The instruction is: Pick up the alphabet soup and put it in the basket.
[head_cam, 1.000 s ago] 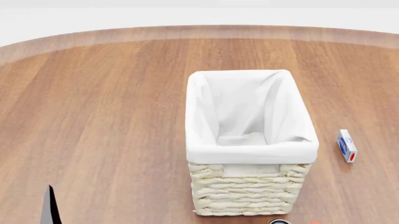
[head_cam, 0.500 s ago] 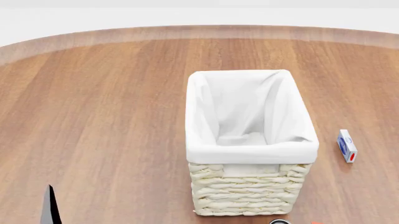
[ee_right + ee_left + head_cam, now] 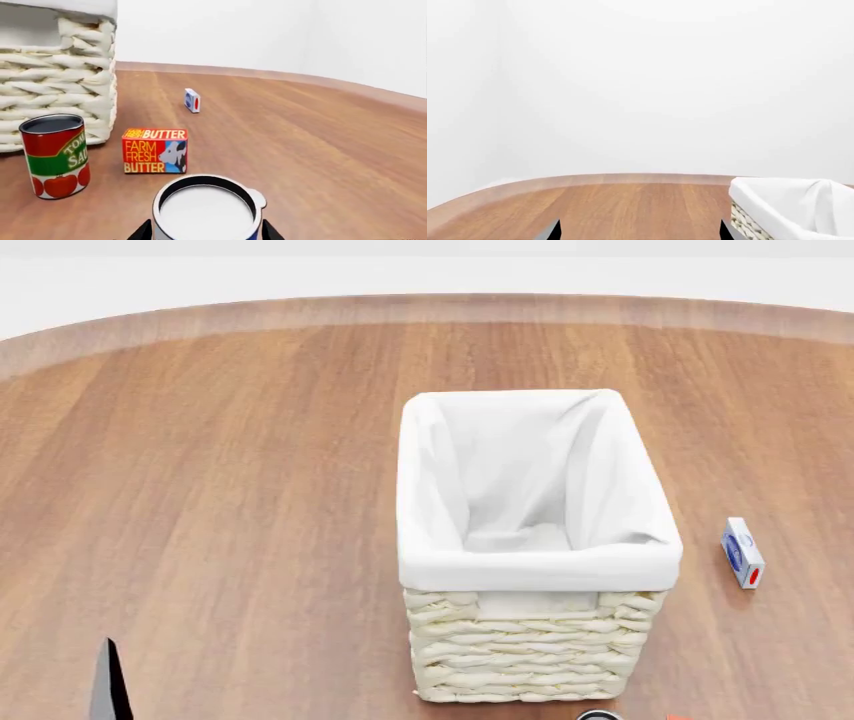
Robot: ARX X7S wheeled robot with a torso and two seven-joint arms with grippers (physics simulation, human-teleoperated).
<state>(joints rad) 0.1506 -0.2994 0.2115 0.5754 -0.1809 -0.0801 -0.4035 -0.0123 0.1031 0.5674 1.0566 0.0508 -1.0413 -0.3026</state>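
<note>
The alphabet soup (image 3: 207, 210) shows only in the right wrist view: a can with a flat white top and a sliver of blue label. It sits between the two dark fingertips of my right gripper (image 3: 207, 233), which press against its sides. The basket (image 3: 527, 650), cream woven with a white cloth lining, stands mid-table. It also shows in the right wrist view (image 3: 60, 75) and the left wrist view (image 3: 787, 205). My left gripper (image 3: 639, 235) is open and empty over bare wood, left of the basket. One of its fingers (image 3: 107, 685) shows in the head view.
A red-and-green tomato can (image 3: 57, 155) and a Farm Fresh butter box (image 3: 155, 150) stand beside the basket's near wall, just beyond the soup. A small blue-and-white box (image 3: 742, 552) lies right of the basket. The round wooden table's far edge (image 3: 427, 305) curves behind.
</note>
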